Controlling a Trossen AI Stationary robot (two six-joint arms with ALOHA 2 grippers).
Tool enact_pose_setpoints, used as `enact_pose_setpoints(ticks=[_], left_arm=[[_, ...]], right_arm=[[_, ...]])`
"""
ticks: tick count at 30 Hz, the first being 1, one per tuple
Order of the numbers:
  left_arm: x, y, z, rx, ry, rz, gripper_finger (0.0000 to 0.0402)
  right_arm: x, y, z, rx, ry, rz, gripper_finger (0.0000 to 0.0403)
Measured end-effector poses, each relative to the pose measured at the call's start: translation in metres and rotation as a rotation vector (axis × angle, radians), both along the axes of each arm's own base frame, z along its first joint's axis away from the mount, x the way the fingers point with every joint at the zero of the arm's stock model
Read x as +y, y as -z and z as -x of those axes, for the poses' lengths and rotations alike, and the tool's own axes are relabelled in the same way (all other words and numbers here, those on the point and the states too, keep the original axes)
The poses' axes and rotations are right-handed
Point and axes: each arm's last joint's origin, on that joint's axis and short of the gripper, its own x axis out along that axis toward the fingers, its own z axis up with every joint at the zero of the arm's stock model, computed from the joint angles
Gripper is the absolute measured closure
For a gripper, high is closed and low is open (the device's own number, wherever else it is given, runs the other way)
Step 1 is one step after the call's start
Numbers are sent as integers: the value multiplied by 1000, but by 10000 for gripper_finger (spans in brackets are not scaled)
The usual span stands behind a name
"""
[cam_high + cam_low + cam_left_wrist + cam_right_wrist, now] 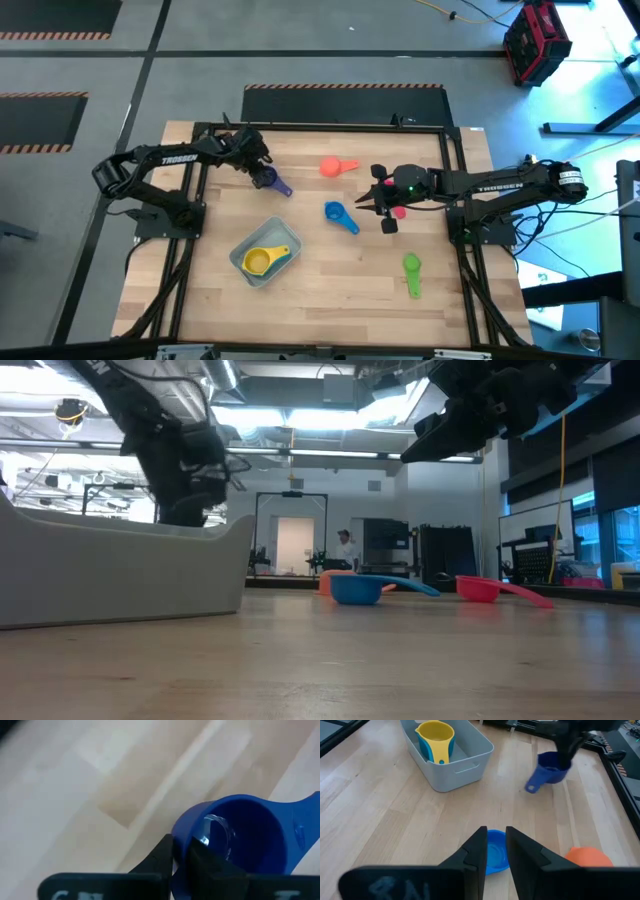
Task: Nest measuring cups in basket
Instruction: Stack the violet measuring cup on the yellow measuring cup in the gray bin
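High view: my left gripper (pixel 262 172) is clamped on the small purple plastic measuring cup (pixel 272 181), held over the wooden table (pixel 330 280) behind the pale grey-blue plastic basket (pixel 243 262). The yellow-orange cup (pixel 262 260) sits nested in the teal cup (pixel 283 254) inside that basket. My right gripper (pixel 372 204) hovers between the blue cup (pixel 338 215) and pink-red cup (pixel 398 212); the coral-orange cup (pixel 336 166) and green cup (pixel 412 270) lie apart.

Low view: the basket hides the purple cup; the blue and pink-red cups rest flat.

Left wrist view: my fingers (pixel 161 860) pinch the cup's rim.

Right wrist view: my fingers (pixel 476 851) stand slightly apart, holding nothing, above the blue cup.
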Motion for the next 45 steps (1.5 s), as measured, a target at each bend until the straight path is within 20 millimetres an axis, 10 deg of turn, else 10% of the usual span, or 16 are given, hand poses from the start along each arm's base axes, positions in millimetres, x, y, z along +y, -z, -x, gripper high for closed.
enact_pose_setpoints(ticks=[16,28,45], left_arm=[[-8,-129,-37,-101,-166,114,379],[-106,-184,-67,-205,-302,328,379],[-250,-175,-44,-270,-697,491,379]], right_arm=[[0,0,0,0,-2,3,327],[0,0,0,3,-4,6,327],[0,0,0,2,-4,6,327]])
